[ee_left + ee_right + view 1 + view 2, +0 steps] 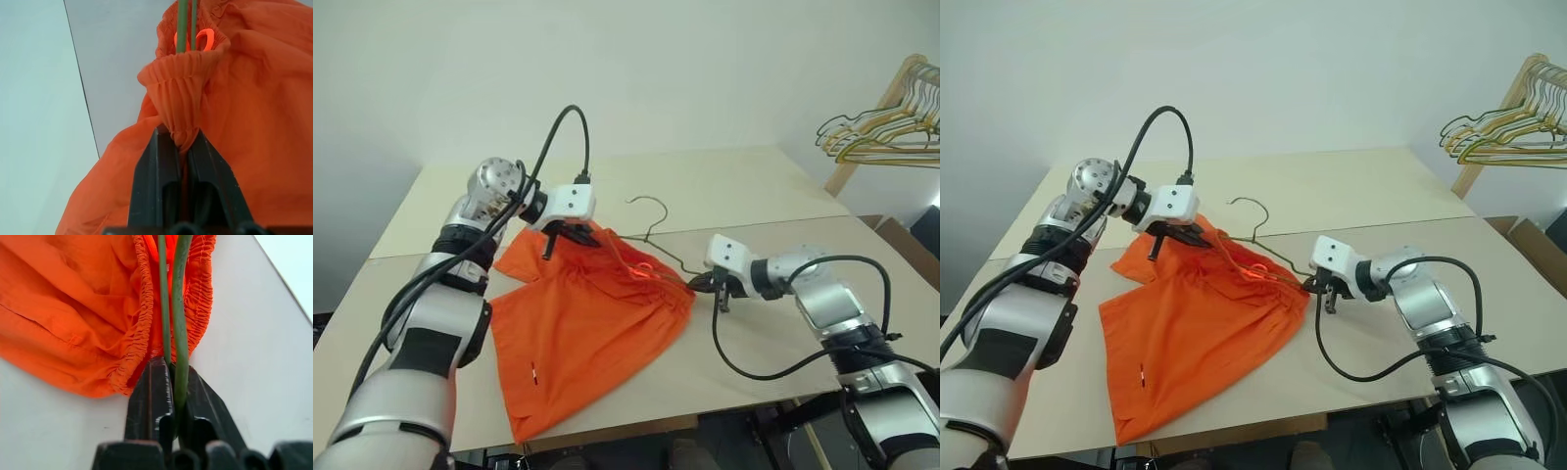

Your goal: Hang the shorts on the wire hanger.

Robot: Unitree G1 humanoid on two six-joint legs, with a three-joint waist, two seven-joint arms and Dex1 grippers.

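At a beige table [773, 352], my left gripper [180, 139] has its 2 fingers pinched together on a bunched fold of the elastic waistband of the orange shorts [578, 333], which lie spread on the tabletop between my arms. My right gripper [172, 364] meets the waistband's other end; there my wrist camera shows what the head view cannot: 2 green wires of the wire hanger [651, 220] running between my nearly closed fingers and on into the waistband opening. From above, the hanger's hook pokes out beyond the shorts onto bare table. The head view also shows a wooden rack [871, 127] of yellow and green hangers [881, 132] at far right.
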